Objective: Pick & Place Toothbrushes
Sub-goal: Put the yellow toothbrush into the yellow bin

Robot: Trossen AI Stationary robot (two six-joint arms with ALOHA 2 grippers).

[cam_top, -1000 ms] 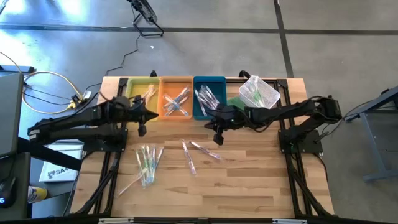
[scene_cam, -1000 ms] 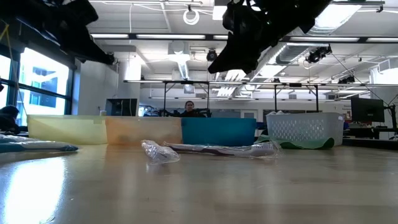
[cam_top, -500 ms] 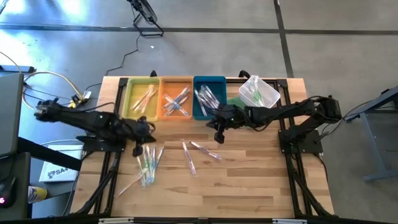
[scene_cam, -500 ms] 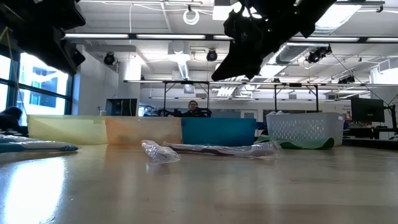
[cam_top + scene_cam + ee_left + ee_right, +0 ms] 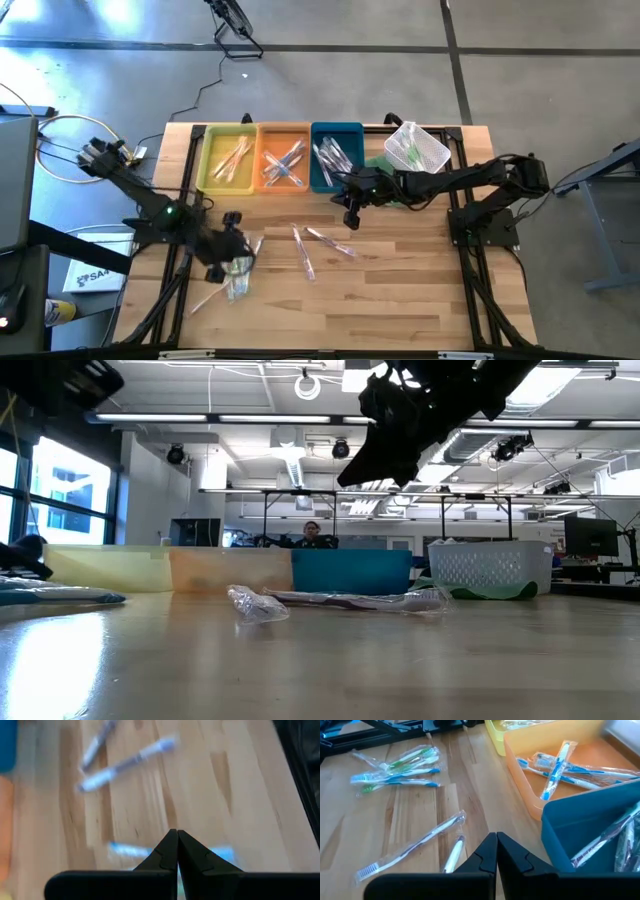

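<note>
Wrapped toothbrushes lie in a loose pile (image 5: 236,284) on the table's left part, flat on the wood. Two more (image 5: 303,250) (image 5: 332,241) lie near the middle. My left gripper (image 5: 236,262) is shut with nothing in it. It hangs over the pile, and a blue-handled toothbrush (image 5: 125,851) shows just beyond its fingertips (image 5: 177,836). My right gripper (image 5: 350,219) is shut and holds nothing, above the table just in front of the blue tray (image 5: 335,155). Its wrist view shows the pile (image 5: 400,770) and the two middle toothbrushes (image 5: 415,845).
A yellow tray (image 5: 207,160), an orange tray (image 5: 284,128) and the blue tray stand side by side along the far edge, each holding toothbrushes. A white mesh basket (image 5: 430,150) sits at the far right. Bare wood lies toward the near edge.
My left gripper has swung from over the yellow tray toward the table's near edge and now hangs over the left pile of toothbrushes, tipped further down, its fingers shut throughout. The toothbrushes have not moved.
</note>
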